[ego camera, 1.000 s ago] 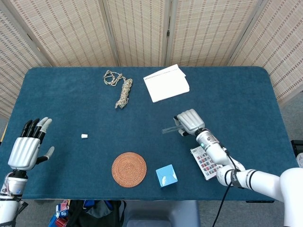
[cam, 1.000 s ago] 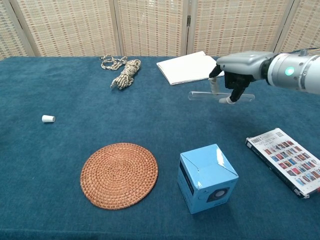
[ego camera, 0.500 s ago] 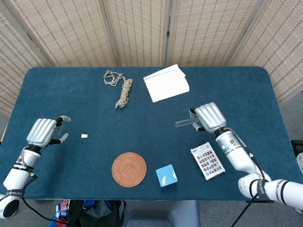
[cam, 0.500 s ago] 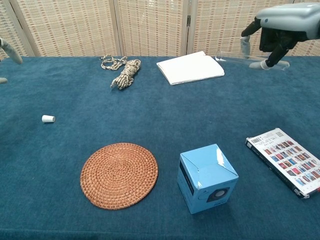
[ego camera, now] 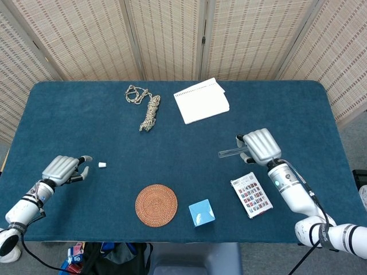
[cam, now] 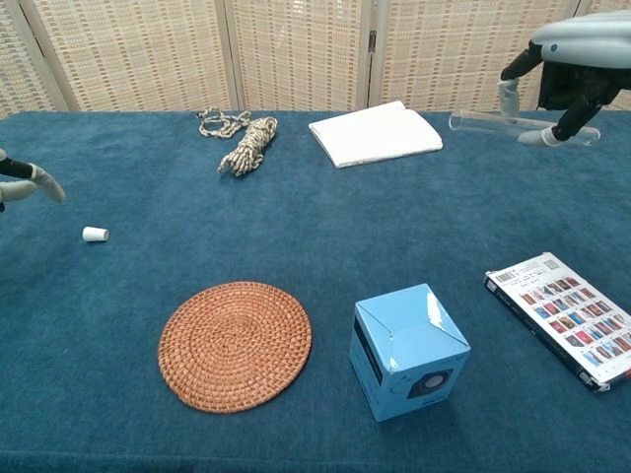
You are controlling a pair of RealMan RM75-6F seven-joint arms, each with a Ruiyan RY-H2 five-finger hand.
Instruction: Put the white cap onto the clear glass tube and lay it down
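Head view takes in both hands whole. Right robot hand (ego camera: 261, 146), right of centre, grips the clear glass tube (ego camera: 228, 153); the tube pokes out leftward, roughly level, lifted above the worktop (ego camera: 92, 114). Left robot hand (ego camera: 62, 168), at the left edge, has its fingers curled downward and holds nothing; its fingertips sit just beside the white cap (ego camera: 102, 165), not touching.

Chest view shows only slivers: a left fingertip (cam: 44, 184) at the left edge, up and left of the cap (cam: 95, 235), and the right robot hand (cam: 572, 61) at upper right, thumb and fingers closed on the tube (cam: 493, 122). Tube's open end points left; contents cannot be told. Here the tube's height off the cloth does not read plainly.

Cap lies on its side on the blue cloth, left of the woven coaster (ego camera: 156, 205). Blue box (cam: 406, 350) stands just right of the coaster, closed. Booklet (ego camera: 250, 195) flat at lower right. Notepad (ego camera: 201, 100) and rope bundle (ego camera: 148, 112) along the top.
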